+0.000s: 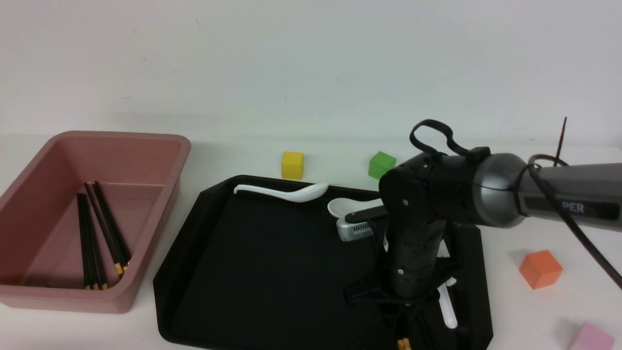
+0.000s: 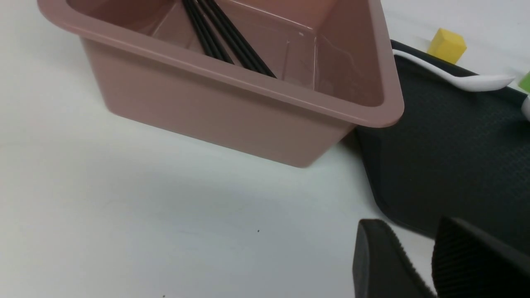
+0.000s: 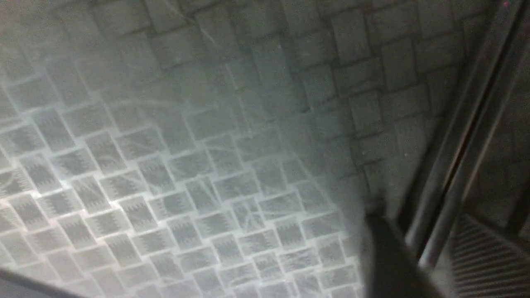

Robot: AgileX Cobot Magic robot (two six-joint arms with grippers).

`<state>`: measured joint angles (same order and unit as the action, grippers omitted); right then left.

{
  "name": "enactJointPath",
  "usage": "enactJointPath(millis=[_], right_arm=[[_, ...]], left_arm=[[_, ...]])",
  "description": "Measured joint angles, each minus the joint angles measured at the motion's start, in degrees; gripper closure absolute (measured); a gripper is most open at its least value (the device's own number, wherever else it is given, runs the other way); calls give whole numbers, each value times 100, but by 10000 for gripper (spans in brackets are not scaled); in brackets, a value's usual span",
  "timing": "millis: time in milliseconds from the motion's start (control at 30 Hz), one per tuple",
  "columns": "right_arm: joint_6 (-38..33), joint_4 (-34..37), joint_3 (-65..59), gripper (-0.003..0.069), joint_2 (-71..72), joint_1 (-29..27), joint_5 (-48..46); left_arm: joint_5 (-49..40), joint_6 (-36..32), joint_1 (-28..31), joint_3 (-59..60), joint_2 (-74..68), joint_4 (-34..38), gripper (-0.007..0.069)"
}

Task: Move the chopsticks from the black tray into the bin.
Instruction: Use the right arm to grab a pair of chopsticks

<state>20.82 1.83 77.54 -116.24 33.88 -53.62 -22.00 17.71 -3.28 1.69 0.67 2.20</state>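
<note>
Centring is the heart of this pickup. The right arm is bent straight down over the near right corner of the large matte-black rectangular tray. Its wrist camera shows the right fingers standing apart, with a pair of long thin black chopsticks running side by side between them, flat on the textured tray floor and apparently not yet pinched. The step in hand looks like closing on that pair, so both sticks should sit well inside the pads before the squeeze (a stick caught at a pad's edge would likely roll out or scissor). In the front view only the yellow-gold ends peep out below the wrist. A white ceramic-style soup spoon lies just beside the arm, so the lift should go straight up to avoid dragging it. Several chopsticks already lie in the deep dusty-pink plastic bin on the left. The left fingers, apart and empty, hover over the white bench near that bin's corner.
</note>
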Motion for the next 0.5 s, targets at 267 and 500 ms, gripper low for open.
enactJointPath(millis=[267, 500], right_arm=[[-59, 315, 331, 526, -11, 0, -682], [-344, 1225, 1245, 526, 320, 0, -1499]], left_arm=[[0, 0, 0, 0, 0, 0, 406], [0, 0, 0, 0, 0, 0, 405]])
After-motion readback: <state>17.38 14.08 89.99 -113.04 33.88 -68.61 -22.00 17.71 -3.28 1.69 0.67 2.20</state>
